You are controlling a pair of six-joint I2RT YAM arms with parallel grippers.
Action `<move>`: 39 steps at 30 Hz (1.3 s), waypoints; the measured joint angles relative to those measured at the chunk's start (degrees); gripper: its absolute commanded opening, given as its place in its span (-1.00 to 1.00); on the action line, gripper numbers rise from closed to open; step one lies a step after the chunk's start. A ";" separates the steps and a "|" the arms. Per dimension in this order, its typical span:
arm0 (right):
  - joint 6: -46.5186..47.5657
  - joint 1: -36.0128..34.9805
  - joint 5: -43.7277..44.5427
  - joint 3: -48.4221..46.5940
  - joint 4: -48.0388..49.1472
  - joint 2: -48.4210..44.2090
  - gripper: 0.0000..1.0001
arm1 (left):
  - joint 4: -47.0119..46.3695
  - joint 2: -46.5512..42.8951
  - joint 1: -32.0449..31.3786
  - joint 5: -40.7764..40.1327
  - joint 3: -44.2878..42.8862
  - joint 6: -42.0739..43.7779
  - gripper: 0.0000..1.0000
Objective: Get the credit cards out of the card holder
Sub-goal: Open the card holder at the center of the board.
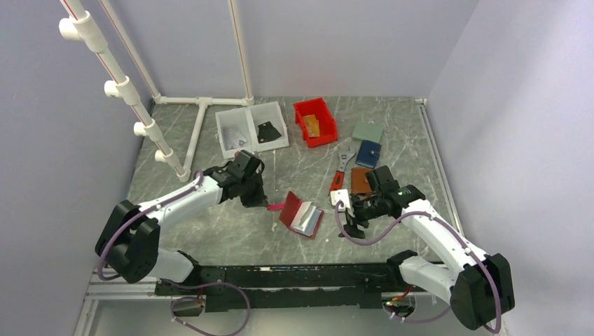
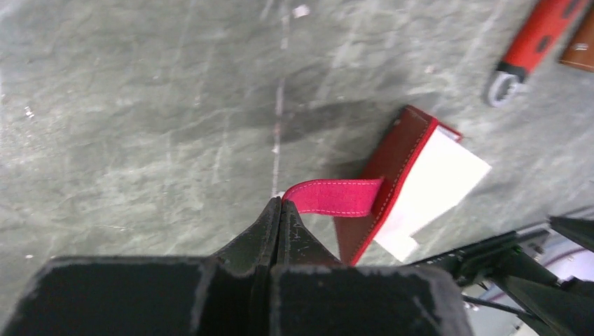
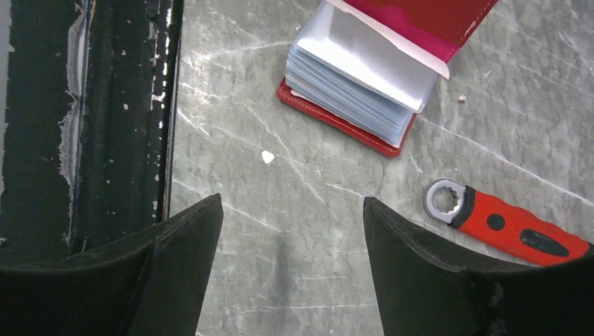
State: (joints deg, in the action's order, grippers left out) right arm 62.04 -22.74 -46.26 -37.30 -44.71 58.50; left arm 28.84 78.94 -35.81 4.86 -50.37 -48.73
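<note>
Your left gripper has its two black fingers pressed together on the end of the small red strap tab. The tab runs from the fingertips across to the edge of the red leather-like bi-fold card holder. The card holder sits near the middle of the grey marbled table, between your two arms. It is open: one red cover lies flat on the table and the other is lifted at a slant on the strap side. A thick stack of pale blue-grey plastic pockets rests on the flat cover. You cannot tell from these views whether any cards sit in those pockets.

Your right gripper hangs over bare table near the holder, apart from it. Its jaws are spread wide and hold nothing. A red-handled ring spanner lies on the table near that gripper, clear of the holder. Further back, a tan-orange flat card lies in the red plastic bin, well apart from the holder. A brown wallet and a blue wallet lie beyond the right gripper
</note>
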 measured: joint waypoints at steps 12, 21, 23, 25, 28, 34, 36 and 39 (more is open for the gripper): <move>-1.84 2.58 -3.45 0.00 -0.33 -0.11 0.54 | 6.29 -1.49 0.00 -3.89 5.84 -1.14 -0.53; -1.88 4.66 -4.79 0.00 -0.83 -0.61 0.55 | 12.44 -16.46 0.00 -4.85 2.78 -1.31 0.27; -1.88 4.94 -4.92 0.00 -0.90 -0.68 0.55 | 12.35 -20.04 0.00 -3.89 1.81 -0.48 0.36; -1.88 5.20 -5.11 0.00 -0.98 -0.68 0.55 | 11.17 -23.28 0.00 -1.64 1.05 0.04 0.41; -1.88 5.90 -5.29 0.00 -1.27 -0.74 0.56 | 9.29 -24.35 -0.59 2.21 -0.96 0.00 0.51; -1.88 7.80 -5.40 -0.02 -1.79 -0.90 0.56 | 7.65 -14.14 -10.38 1.73 -10.32 0.02 0.51; -1.84 8.70 -5.64 -0.02 -2.10 -0.90 0.56 | 7.78 -8.57 -14.32 -0.02 -14.12 0.00 0.50; -1.62 10.14 -6.36 -0.07 -2.80 -0.87 0.56 | 9.11 -0.76 -18.43 -3.23 -18.82 -0.33 0.49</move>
State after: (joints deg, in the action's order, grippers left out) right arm 60.42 -12.60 -52.62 -37.36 -47.51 57.63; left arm 37.95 78.17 -54.24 1.63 -69.19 -49.06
